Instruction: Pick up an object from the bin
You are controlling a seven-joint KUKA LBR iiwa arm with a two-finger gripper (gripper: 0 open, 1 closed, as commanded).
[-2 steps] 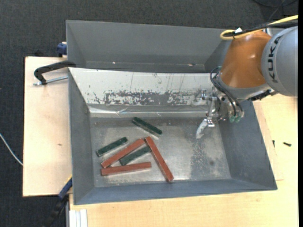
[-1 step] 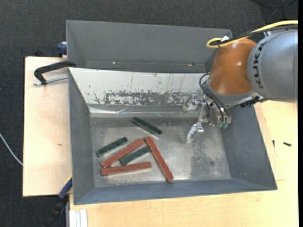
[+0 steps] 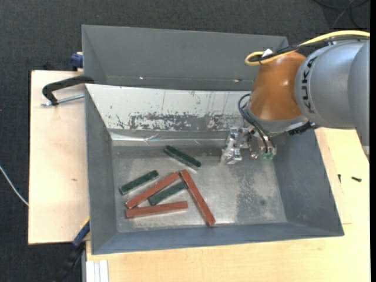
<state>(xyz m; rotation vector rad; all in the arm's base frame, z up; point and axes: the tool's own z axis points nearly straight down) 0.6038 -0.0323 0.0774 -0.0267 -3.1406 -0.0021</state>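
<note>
Scuffed grey metal floors the bin (image 3: 258, 198). My gripper (image 3: 235, 150) hangs low at the floor's two o'clock; spread or pressed together, I cannot tell. Near its nine o'clock lies a flat dark-green bar (image 3: 182, 156). Slim red-brown and green bars form a loose heap (image 3: 167, 195) toward seven o'clock.

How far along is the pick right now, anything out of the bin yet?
Nothing done yet: the red-brown and green bars all lie on the bin floor. In hand: the gripper is low near the back wall, right of the nearest dark green bar, not over it. Left: reach a bar, grasp, lift out.
</note>
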